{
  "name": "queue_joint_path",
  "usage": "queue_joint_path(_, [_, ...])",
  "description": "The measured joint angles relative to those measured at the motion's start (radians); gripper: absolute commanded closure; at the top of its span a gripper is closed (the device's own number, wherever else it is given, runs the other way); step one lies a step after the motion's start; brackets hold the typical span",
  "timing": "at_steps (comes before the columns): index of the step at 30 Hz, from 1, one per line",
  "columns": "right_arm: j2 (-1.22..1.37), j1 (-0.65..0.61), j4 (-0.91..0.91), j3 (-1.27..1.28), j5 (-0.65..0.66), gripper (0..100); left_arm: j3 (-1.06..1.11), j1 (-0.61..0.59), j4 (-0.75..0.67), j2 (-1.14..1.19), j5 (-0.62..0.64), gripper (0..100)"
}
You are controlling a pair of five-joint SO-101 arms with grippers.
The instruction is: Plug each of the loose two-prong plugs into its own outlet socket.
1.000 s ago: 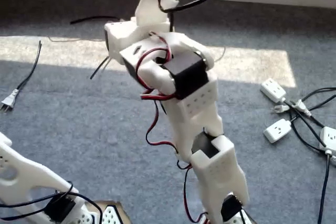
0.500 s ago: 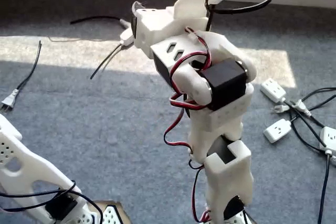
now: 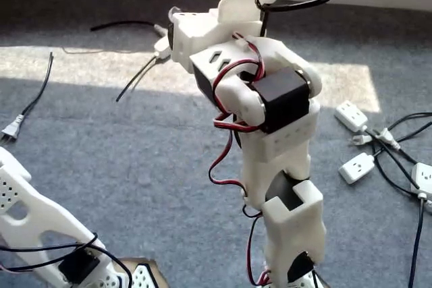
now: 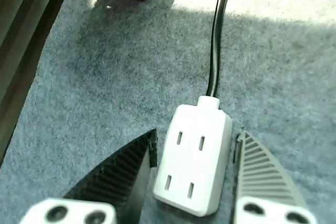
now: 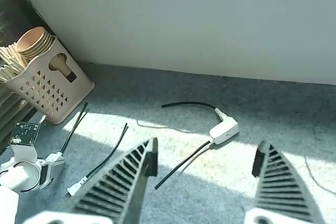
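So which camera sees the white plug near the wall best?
The right wrist view: the white plug lies whole in the sun, both its cords plain. In the high view an arm hides part of it, so just a bit peeks out.

- The right arm [image 3: 270, 133] stands tall in the middle of the scene. It rises from the near edge and bends forward toward the far side, with red and black wires [image 3: 219, 160] looping along its links.
- The right gripper [image 5: 207, 148] is held above the floor and faces the far side, its two ribbed fingers [image 5: 126, 182] spread wide.
- The left arm [image 3: 34, 227] sits low in the near left corner.
- The left gripper [image 4: 197, 137] points down close to the floor, jaws parted.
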Motion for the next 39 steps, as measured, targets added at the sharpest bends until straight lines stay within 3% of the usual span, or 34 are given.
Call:
queue_joint_path(9, [0.000,0.000,0.000,0.000,0.000,71.3,-0.014,0.006,-0.008,0.060,-0.196,81])
queue_joint_path(17, [0.000,0.000,0.002,0.000,0.000,71.3,-0.015,0.008,-0.018,0.074,-0.222,100])
queue_joint_path(27, [0.000,0.000,0.002,0.000,0.000,71.3,-0.005,-0.009,-0.017,0.078,-0.218,99])
queue_joint_path(31, [0.000,0.002,0.002,0.000,0.000,71.3,-0.084,-0.026,-0.012,0.089,-0.118,99])
queue_joint_path(39, [0.000,0.002,0.002,0.000,0.000,71.3,-0.422,-0.137,-0.012,0.069,0.311,99])
